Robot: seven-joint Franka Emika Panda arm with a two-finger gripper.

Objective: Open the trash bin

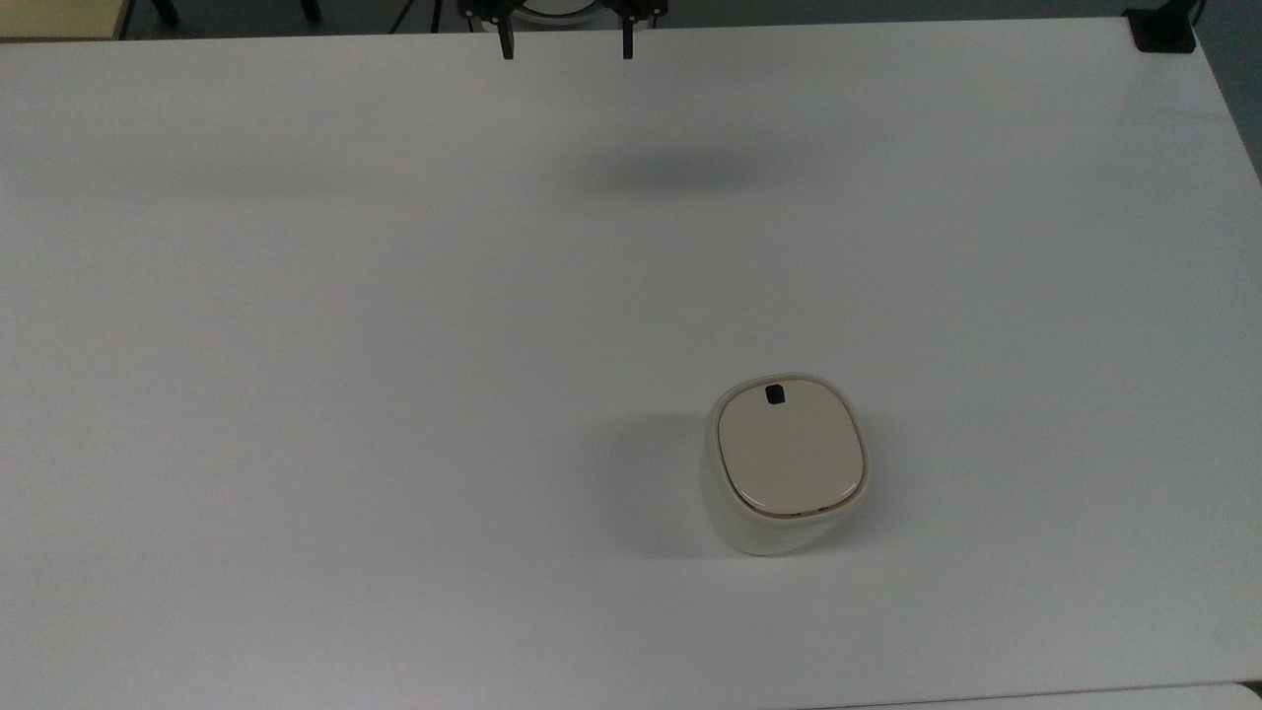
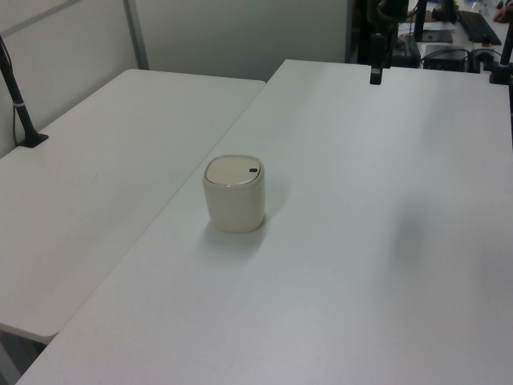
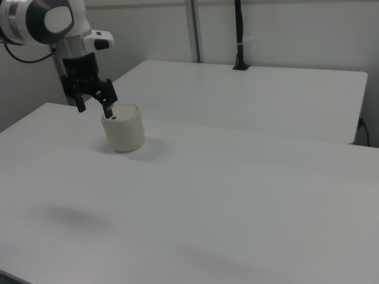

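White counter (image 1: 296,394) takes up most of the scene. Second counter (image 2: 104,160) sits alongside, at the left view's left. Robot arm (image 3: 41,18) is cut off at the right view's upper left. Trash bin (image 1: 787,463) stands upright on the counter, top view's lower right of centre, lid (image 1: 792,451) shut and flat. Black button (image 1: 776,395) sits at the lid edge facing the hand. Hand (image 1: 567,44) is raised at the top view's upper edge, well apart from the bin, fingers (image 1: 507,44) spread wide, holding nothing; its upper part is cropped.
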